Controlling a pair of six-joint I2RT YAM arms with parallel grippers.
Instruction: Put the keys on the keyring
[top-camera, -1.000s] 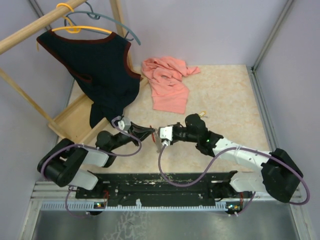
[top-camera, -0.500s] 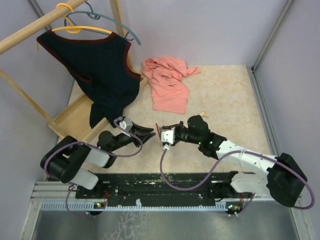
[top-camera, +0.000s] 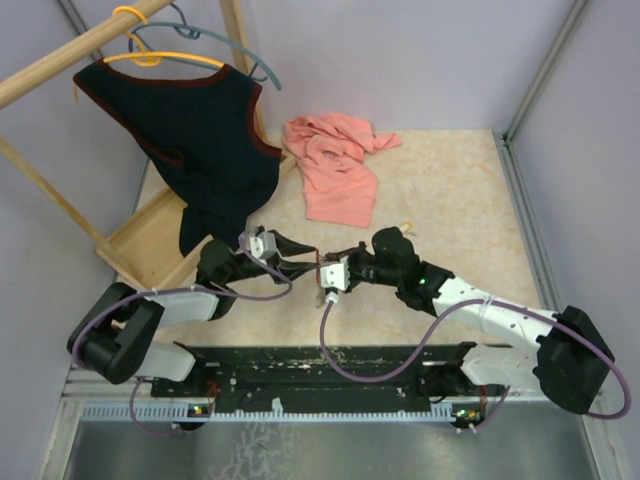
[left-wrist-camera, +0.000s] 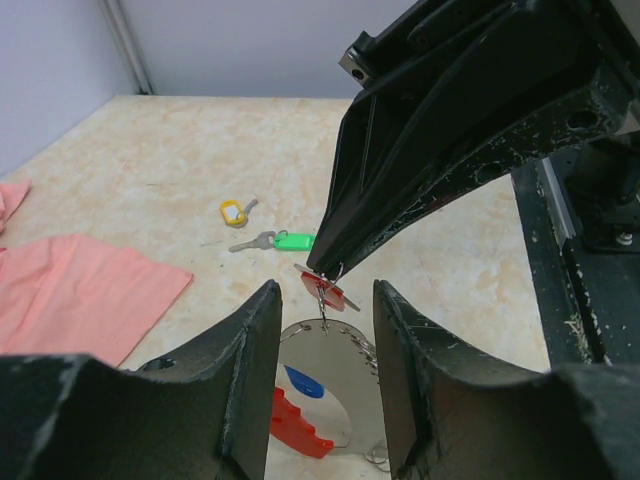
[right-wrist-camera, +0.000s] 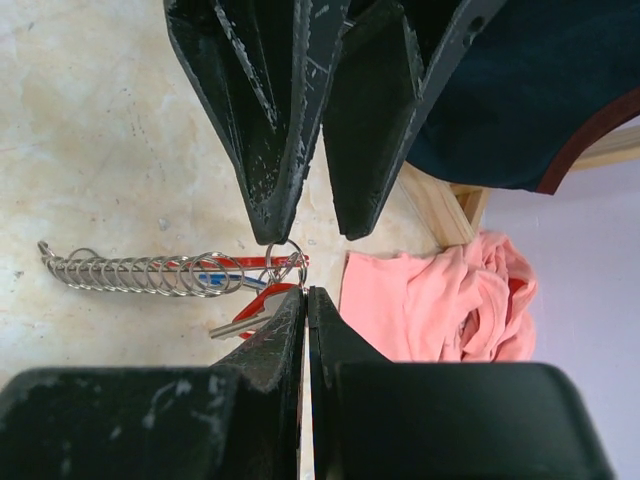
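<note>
In the left wrist view my left gripper (left-wrist-camera: 325, 300) stands open, with nothing between its fingers (left-wrist-camera: 250, 360). Just ahead of it, the tip of my right gripper (right-wrist-camera: 306, 292) is shut on a small split ring (right-wrist-camera: 288, 258) that carries a red key (left-wrist-camera: 326, 289). Below hangs the keyring (left-wrist-camera: 300, 425), a grey loop with a red side. A blue key (left-wrist-camera: 303, 381) and a row of wire rings (right-wrist-camera: 140, 272) sit on it. A green key (left-wrist-camera: 295, 241) and a pale yellow key (left-wrist-camera: 233, 212) lie loose on the table beyond. From above, both grippers (top-camera: 298, 250) (top-camera: 322, 272) meet at the table's near middle.
A pink cloth (top-camera: 335, 165) lies on the table behind the grippers. A dark vest (top-camera: 195, 130) hangs from a wooden rack (top-camera: 150, 240) at the left. Pale lavender walls (top-camera: 560, 80) close in the table.
My left gripper has opened and turned a little, staying close to the right gripper's tip. The right gripper stays shut on the small ring.
</note>
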